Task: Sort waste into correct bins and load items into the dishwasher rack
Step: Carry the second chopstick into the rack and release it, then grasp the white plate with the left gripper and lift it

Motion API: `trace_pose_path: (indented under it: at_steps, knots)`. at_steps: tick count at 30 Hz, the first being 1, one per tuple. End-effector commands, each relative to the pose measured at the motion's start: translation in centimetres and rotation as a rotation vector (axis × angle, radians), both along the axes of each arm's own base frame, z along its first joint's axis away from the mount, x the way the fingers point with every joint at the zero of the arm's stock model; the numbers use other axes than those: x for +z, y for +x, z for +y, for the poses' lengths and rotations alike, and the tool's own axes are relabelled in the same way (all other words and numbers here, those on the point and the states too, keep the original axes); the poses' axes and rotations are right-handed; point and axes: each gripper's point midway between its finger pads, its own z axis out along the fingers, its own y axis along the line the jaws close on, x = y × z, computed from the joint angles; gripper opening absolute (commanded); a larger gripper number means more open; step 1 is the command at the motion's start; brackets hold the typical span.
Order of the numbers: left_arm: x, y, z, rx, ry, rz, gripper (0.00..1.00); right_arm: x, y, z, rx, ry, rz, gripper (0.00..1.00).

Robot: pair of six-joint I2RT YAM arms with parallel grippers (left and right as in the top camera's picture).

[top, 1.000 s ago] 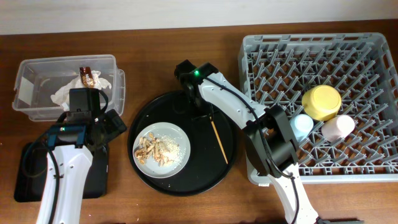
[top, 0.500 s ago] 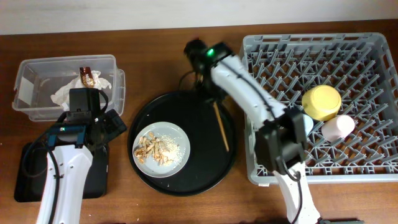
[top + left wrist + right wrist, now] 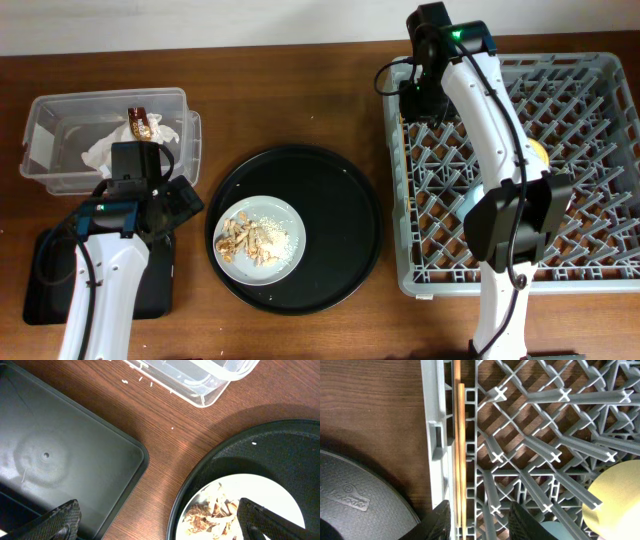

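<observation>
My right gripper (image 3: 413, 100) (image 3: 480, 517) is open over the far-left corner of the grey dishwasher rack (image 3: 600, 100). A pair of wooden chopsticks (image 3: 460, 450) lies along the inside of the rack's left wall (image 3: 434, 435), just beside my left finger. The yellow bowl (image 3: 620, 495) and light-blue cup (image 3: 555, 530) sit in the rack; the pink cup is hidden by my arm. My left gripper (image 3: 170, 205) (image 3: 160, 520) is open and empty over the wood between the black rectangular tray (image 3: 60, 450) and the plate (image 3: 290, 215) of food scraps (image 3: 245, 240).
The plate sits on a large round black tray (image 3: 330, 200). The clear tub (image 3: 60, 150) at the far left holds the white napkin (image 3: 110, 150) and foil wrapper (image 3: 138, 122). The black rectangular tray (image 3: 50, 270) lies below it.
My right arm swung from the round tray up to the rack's left edge. The chopsticks left the round tray and now lie in the rack. The left arm has not moved.
</observation>
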Motion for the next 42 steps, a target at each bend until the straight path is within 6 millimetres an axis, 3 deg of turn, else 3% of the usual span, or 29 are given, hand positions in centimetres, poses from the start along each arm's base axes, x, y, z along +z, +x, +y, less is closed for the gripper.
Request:
trace_pose_path:
  at_steps: [1,3,4,5,7,8,9,11,14,16,19,26,27,29,30,32,34,35,36,38,40,41,42]
  knots:
    - [0.3,0.1,0.3,0.018,0.006,-0.012,0.99,1.5,-2.7,-0.3,-0.075,0.005,0.057,0.39]
    - [0.3,0.1,0.3,0.018,0.006,-0.012,0.99,4.2,-5.9,-0.9,-0.075,-0.005,0.093,0.38]
    - [0.3,0.1,0.3,0.018,0.006,-0.012,0.99,6.6,-8.0,-1.5,-0.075,-0.013,0.089,0.37]
    - [0.3,0.1,0.3,0.018,0.006,-0.012,0.99,7.8,-8.8,-1.5,-0.069,-0.003,0.064,0.36]
    - [0.3,0.1,0.3,0.018,0.006,-0.012,1.00,11.7,-12.5,-2.3,-0.077,0.014,-0.022,0.40]
    - [0.3,0.1,0.3,0.018,0.006,-0.012,0.99,12.4,-14.6,-3.4,-0.087,-0.015,-0.037,0.84]
    - [0.3,0.1,0.3,0.018,0.006,-0.012,0.99,12.4,-16.1,-5.2,-0.146,-0.073,-0.043,0.99]
    - [0.3,0.1,0.3,0.018,0.006,-0.012,0.99,11.2,-18.5,-9.0,-0.335,-0.126,-0.010,0.99]
    - [0.3,0.1,0.3,0.018,0.006,-0.012,1.00,8.1,-19.7,-15.6,-0.590,-0.113,0.063,0.99]
    - [0.3,0.1,0.3,0.018,0.006,-0.012,0.99,6.3,-21.3,-18.1,-0.739,-0.015,0.116,0.99]
    - [0.3,0.1,0.3,0.018,0.006,-0.012,0.99,5.6,-22.5,-20.2,-0.858,0.053,0.128,0.99]
    - [0.4,0.2,0.6,0.024,0.024,-0.018,0.99,5.6,-22.6,-20.4,-0.866,0.053,0.128,0.99]
    - [0.3,0.3,-0.4,0.011,-0.032,-0.021,0.99,5.6,-22.6,-20.4,-0.867,0.054,0.128,0.99]
    - [0.5,0.5,-7.3,-0.142,-0.405,-0.036,0.99,5.6,-22.6,-20.4,-0.866,0.053,0.128,0.99]
    - [1.0,0.1,-9.4,-0.186,-0.526,-0.026,0.99,5.6,-22.6,-20.4,-0.866,0.053,0.128,0.99]
    - [1.2,-0.7,-12.0,-0.293,-0.585,-0.004,0.99,5.6,-22.6,-20.4,-0.866,0.053,0.128,0.99]
    - [1.2,-2.4,-16.6,-0.526,-0.549,0.036,0.99,5.6,-22.6,-20.4,-0.866,0.053,0.128,0.99]
    - [0.5,-3.9,-19.3,-0.613,-0.469,0.083,0.99,5.6,-22.6,-20.4,-0.867,0.054,0.128,0.99]
    - [-0.7,-5.3,-20.8,-0.638,-0.352,0.130,0.99,5.6,-22.6,-20.4,-0.867,0.053,0.128,0.99]
    - [-2.5,-6.2,-21.6,-0.641,-0.174,0.166,0.99,5.6,-22.6,-20.4,-0.866,0.053,0.128,0.99]
    - [-3.6,-5.6,-24.4,-0.720,-0.132,0.128,0.99,5.6,-22.6,-20.4,-0.866,0.053,0.128,0.99]
    - [-4.0,-5.4,-24.8,-0.726,-0.127,0.126,0.99,5.6,-22.6,-20.4,-0.866,0.053,0.128,0.99]
    - [-4.4,-4.2,-23.8,-0.698,-0.041,0.103,0.99,5.6,-22.6,-20.4,-0.867,0.054,0.128,0.99]
